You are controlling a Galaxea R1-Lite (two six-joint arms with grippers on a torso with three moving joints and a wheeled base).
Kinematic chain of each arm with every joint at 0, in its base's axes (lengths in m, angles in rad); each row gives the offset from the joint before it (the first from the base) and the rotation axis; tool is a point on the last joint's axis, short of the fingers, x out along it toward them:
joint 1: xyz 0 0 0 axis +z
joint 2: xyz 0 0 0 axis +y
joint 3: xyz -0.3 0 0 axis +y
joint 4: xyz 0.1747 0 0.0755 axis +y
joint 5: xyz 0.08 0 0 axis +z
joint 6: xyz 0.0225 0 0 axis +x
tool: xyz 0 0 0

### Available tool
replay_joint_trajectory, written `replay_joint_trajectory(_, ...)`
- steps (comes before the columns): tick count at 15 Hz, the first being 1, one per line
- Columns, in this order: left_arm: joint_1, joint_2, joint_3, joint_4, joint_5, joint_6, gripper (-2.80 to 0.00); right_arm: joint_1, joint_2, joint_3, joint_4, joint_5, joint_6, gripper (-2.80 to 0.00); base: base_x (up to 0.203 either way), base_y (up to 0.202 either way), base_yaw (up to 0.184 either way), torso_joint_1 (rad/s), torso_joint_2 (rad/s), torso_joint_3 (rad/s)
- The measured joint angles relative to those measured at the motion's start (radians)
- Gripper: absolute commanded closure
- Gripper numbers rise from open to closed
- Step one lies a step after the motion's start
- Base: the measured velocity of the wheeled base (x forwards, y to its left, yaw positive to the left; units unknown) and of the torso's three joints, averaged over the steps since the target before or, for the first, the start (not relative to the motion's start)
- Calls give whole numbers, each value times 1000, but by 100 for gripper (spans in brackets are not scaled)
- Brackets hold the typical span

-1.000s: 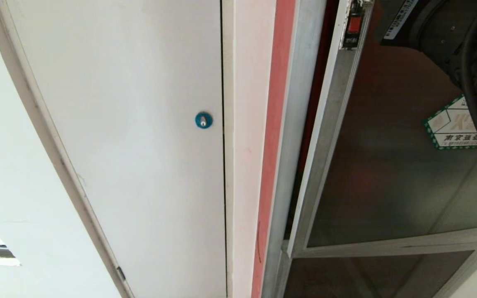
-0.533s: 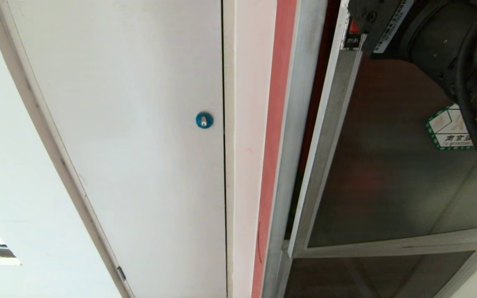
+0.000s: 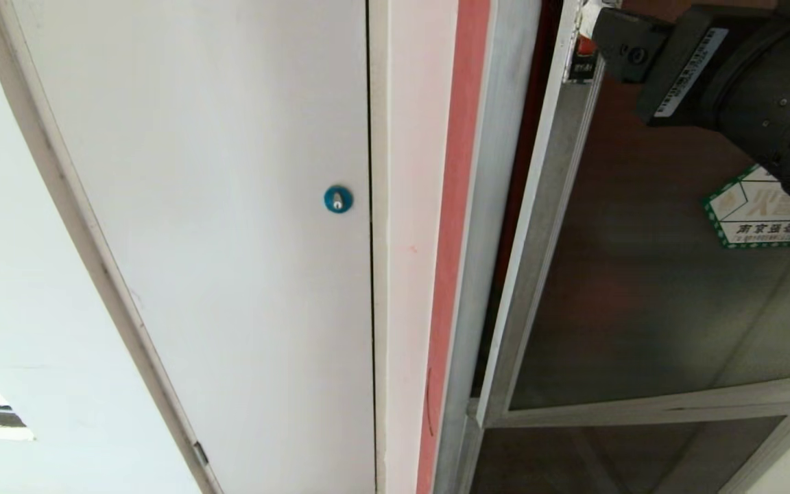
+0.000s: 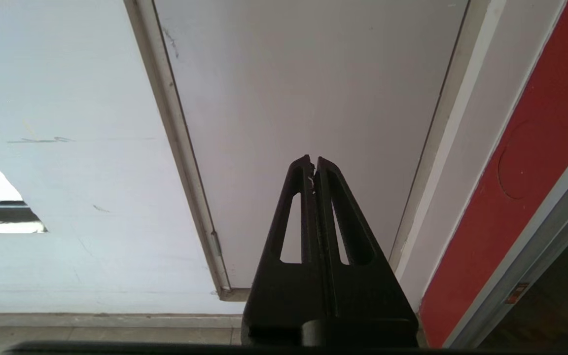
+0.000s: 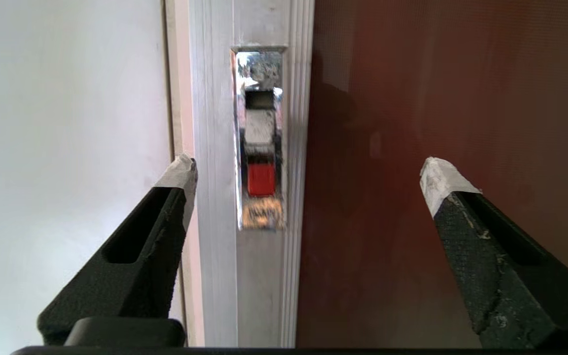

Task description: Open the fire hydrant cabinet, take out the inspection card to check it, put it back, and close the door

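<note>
White wall and a plain white door [image 3: 230,226] with a blue lock [image 3: 337,199] fill the left of the head view; a red strip [image 3: 453,226] runs beside them, then the cabinet [image 3: 487,240] in its silver frame. Its door [image 3: 642,295], dark glass with a green-bordered sticker [image 3: 758,209], stands slightly ajar, a dark gap showing along the latch edge.

At the top of that edge sits the red latch [image 5: 261,178]. The right gripper [image 5: 308,172] faces it with fingers [image 5: 178,180] spread wide, one on each side of the door's frame, holding nothing; that placement looks meant for catching the edge and swinging the door out.

The left gripper [image 4: 313,170] is parked, fingers pressed together and empty, pointing at the white door.

No card is visible; it is presumably inside the cabinet.
</note>
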Motion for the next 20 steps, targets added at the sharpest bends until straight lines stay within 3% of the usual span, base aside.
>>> replay_joint_trajectory(7,0,0,0,0,0,0,0,1,-124,124,2,-3,-13,-280,0,0,0,0,0,0)
replay_joint_trajectory(8,0,0,0,0,0,0,0,0,-136,138,3,-3,-14,0,0,0,0,0,0,0)
replay_joint_trajectory(17,0,0,0,0,0,0,0,-11,-176,174,8,-4,-23,0,0,0,0,0,0,0)
replay_joint_trajectory(20,0,0,0,0,0,0,0,-39,-219,184,117,1,-22,0,0,0,0,0,0,0)
